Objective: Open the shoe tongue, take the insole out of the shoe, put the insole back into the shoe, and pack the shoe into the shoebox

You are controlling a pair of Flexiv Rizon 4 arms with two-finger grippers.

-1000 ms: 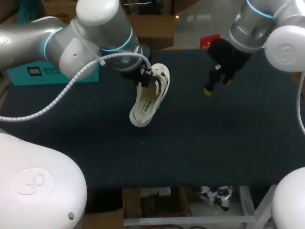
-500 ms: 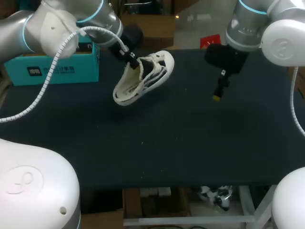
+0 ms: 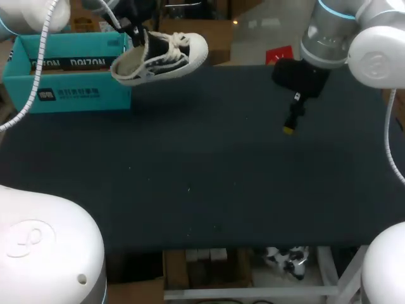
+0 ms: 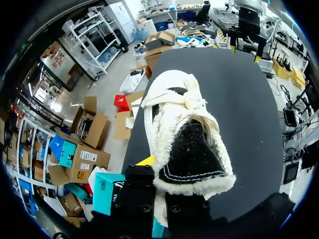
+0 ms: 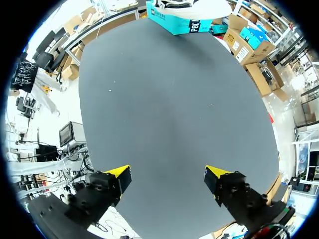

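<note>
Left gripper (image 3: 135, 30) has hauled the cream canvas sneaker with white laces (image 3: 163, 54) up and back, still pinching it near the heel. It now hangs in the air just beside the teal cardboard shoebox (image 3: 66, 95). Right gripper (image 5: 167, 180) stays put over the dark table (image 3: 221, 177), fingers spread wide.

A bench (image 3: 253, 183) with a dark, matte top is seen spread across the head view. A teal shoebox (image 3: 66, 92), open at the top, is set on its far left corner. A few pale specks (image 3: 188, 188) are scattered over the surface.
</note>
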